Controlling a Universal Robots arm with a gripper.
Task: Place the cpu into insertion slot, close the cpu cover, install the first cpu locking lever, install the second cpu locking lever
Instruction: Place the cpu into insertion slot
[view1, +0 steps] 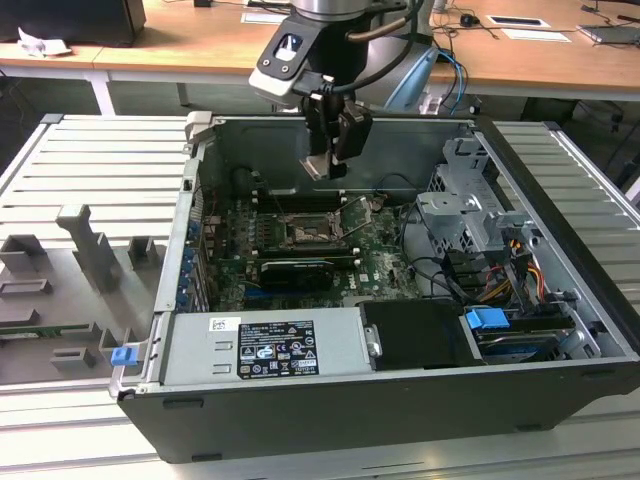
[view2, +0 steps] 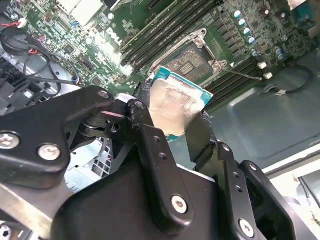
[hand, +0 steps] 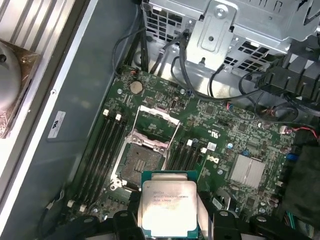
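Step one, placing the cpu (hand: 167, 210), is in hand, and no later step has begun. The gripper (view2: 172, 117) pinches the chip by two opposite edges, one black finger on each side. It holds the chip in the air above the motherboard (hand: 225, 135), well clear of the board and inside the open computer case (view1: 330, 410).

The insertion slot (hand: 141, 162) lies bare, its dark contact field exposed. The cpu cover (hand: 156, 121) stands swung up from the socket's far edge, so the way in looks open.

As a judgement, seating calls for three things:
- the chip centred over the socket;
- its edges square to the thin metal rim;
- its face level before any descent, since a tilted chip could catch the rim.

The cpu is a small flat square with a silvery metal face ringed by a narrow green border. Faint print crosses its upper part.
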